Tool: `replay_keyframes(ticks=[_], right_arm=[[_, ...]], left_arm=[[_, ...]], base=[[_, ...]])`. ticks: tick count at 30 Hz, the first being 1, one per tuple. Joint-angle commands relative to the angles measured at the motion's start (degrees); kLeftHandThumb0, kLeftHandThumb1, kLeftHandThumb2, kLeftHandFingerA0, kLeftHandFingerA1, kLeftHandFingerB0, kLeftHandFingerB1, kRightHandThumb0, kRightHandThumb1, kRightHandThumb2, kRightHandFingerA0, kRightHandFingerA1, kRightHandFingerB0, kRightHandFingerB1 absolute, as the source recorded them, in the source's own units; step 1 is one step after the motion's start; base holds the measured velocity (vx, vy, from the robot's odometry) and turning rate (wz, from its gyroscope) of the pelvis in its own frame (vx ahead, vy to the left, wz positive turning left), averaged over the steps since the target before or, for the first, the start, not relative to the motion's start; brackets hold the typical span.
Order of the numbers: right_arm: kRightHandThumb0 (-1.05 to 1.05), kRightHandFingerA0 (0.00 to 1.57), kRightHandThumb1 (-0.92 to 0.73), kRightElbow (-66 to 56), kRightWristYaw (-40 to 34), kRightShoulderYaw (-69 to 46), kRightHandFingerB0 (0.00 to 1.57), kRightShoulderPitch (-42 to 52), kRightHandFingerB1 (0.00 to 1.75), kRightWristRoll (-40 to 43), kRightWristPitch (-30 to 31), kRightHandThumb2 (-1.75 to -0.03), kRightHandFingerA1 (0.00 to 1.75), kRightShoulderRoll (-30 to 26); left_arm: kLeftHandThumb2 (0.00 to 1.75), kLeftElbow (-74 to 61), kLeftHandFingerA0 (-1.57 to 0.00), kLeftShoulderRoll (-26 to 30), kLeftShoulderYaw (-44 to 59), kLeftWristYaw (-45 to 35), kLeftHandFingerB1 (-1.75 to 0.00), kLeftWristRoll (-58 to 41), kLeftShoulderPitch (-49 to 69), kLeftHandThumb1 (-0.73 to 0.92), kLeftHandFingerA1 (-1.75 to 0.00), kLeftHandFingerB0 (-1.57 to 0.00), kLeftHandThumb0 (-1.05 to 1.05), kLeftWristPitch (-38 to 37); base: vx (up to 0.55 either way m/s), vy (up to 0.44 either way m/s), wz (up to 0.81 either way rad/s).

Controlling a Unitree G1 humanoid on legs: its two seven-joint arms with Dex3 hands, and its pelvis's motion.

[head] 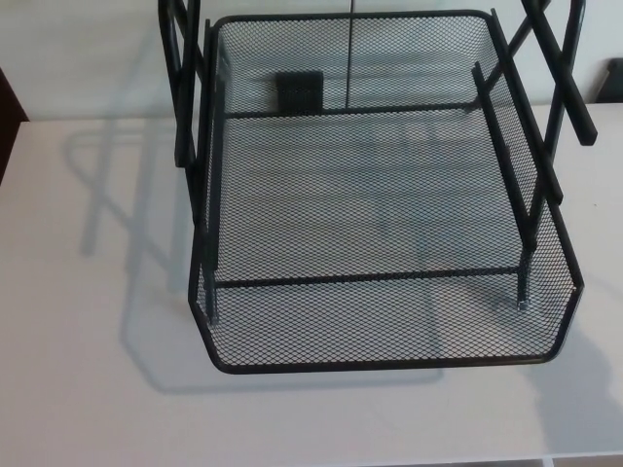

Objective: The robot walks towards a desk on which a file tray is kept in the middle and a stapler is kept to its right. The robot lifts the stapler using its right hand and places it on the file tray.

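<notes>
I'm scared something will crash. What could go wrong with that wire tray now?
1. The slanted bars on the right side of the file tray stand where a hand coming in from the right might bump them.
2. Neither hand nor the stapler shows in this view, so the grip can't be checked.

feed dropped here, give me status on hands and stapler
Both hands out of view. Stapler not in view, not in mesh file tray. Nothing on the white desk blocking it.
</notes>
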Motion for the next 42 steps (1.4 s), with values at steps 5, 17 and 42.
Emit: replay_keyframes(ticks=[5,17,42], right_arm=[[-0.19,0.93,-0.49,-6.6,5.5,1.3,0.78,-5.6,1.59,1.2,2.6,-1.02,1.75,2.2],[-0.15,0.88,-0.52,-16.7,12.2,13.9,0.76,-6.3,1.64,-3.9,5.1,-1.02,1.75,12.3],[-0.12,0.87,-0.51,-15.8,27.6,26.9,0.72,-0.4,1.66,-3.8,4.4,-1.08,1.75,17.3]], left_arm=[[0.66,0.2,-0.43,-0.4,-0.1,2.0,-0.34,0.2,0.7,0.86,-0.45,-0.23,-0.67,-1.9],[1.00,-0.3,-0.34,-0.2,-0.8,0.9,-0.46,0.5,0.5,0.70,-0.56,-0.17,-0.71,-2.2],[0.66,-0.5,-0.42,-0.3,-2.2,1.5,-0.33,0.7,-0.3,0.87,-0.44,-0.20,-0.67,-1.9]], base=[[0.00,0.000,0.00],[0.00,0.000,0.00],[0.00,0.000,0.00]])
